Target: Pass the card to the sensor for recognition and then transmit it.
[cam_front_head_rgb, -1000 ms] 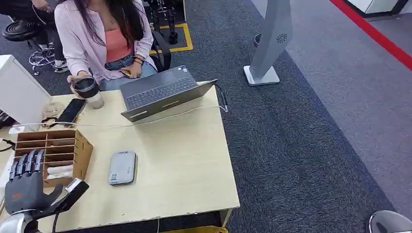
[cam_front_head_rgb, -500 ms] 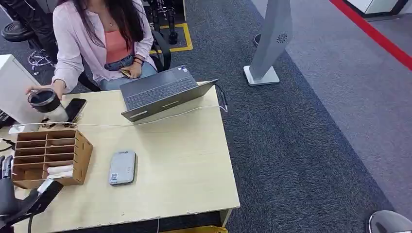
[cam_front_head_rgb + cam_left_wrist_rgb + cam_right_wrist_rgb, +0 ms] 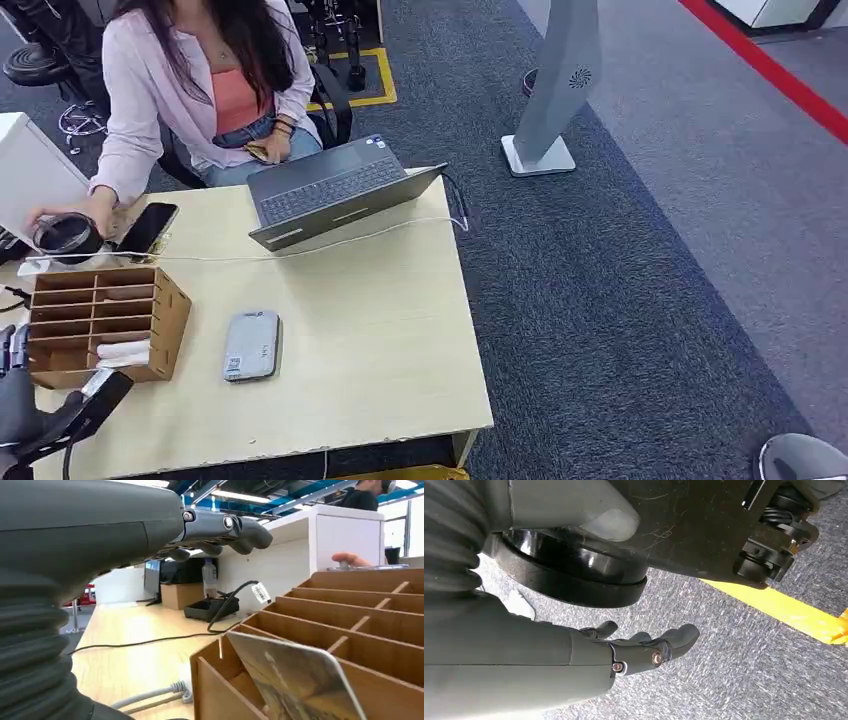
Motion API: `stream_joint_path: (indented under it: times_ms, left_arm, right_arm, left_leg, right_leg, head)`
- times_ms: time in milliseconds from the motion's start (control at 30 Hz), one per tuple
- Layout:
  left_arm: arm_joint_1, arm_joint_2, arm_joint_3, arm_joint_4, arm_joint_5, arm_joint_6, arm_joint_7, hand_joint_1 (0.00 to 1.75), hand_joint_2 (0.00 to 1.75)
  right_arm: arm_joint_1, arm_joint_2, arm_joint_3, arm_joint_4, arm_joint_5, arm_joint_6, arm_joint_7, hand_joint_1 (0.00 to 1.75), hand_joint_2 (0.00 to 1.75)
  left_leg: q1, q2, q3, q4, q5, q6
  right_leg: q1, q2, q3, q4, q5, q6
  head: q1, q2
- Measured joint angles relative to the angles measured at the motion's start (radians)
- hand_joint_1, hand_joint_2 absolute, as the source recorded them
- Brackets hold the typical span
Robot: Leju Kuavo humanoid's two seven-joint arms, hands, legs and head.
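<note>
Left hand (image 3: 25, 405) empty beside wooden organizer (image 3: 150, 300), card standing in it. Next: grasp card, carry over grey sensor (image 3: 251, 345) on worktop (image 3: 380, 330). Right hand (image 3: 644, 647) hangs, fingers loose, empty.

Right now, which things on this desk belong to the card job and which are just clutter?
Job:
- card, in the wooden slotted box
- grey card reader
- wooden slotted box

Lying about:
- laptop
- phone
- cup, held by a person
- white cable
- right hand, hanging over the floor
</note>
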Motion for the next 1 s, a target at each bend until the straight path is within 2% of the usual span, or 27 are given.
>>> stream_joint_path:
  times_ms: [500,1000]
  left_arm:
    - [-0.016,-0.039,-0.010,0.005,-0.036,0.020,-0.002,0.00,1.75]
    - [-0.025,-0.044,-0.017,0.011,-0.040,0.027,0.000,0.00,1.75]
  right_arm:
    - [-0.002,0.000,0.015,0.000,-0.002,0.002,-0.005,0.00,1.75]
    - [-0.002,0.000,0.015,0.000,-0.002,0.003,-0.007,0.00,1.75]
  left_leg:
    - [0.000,0.000,0.000,0.000,0.000,0.000]
    - [0.000,0.001,0.000,0.000,0.000,0.000]
  right_leg:
    - [0.000,0.000,0.000,0.000,0.000,-0.001]
    - [0.000,0.000,0.000,0.000,0.000,-0.001]
  head:
    - [0.000,0.000]
    - [0.000,0.000]
